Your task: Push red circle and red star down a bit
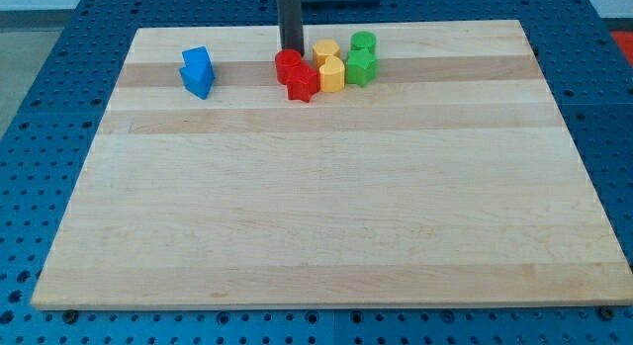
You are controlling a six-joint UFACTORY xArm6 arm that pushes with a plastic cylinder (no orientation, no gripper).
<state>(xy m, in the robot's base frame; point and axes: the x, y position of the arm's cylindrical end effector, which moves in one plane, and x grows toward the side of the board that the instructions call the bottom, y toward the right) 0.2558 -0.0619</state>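
My rod is cut off by the view's top; my tip (291, 50) holds nothing and sits just above the red circle (288, 63), touching or nearly so. The red star (303, 83) overlaps the circle's lower right, its points hard to make out, so I cannot tell its facing. Right of the circle crowd two yellow blocks (329, 68) and two green blocks (362, 58), shapes unclear. Left of it, well apart, two blue blocks, touching. Below the circle the board (326, 216) lies open

No readable text, label, number or sign anywhere in view.
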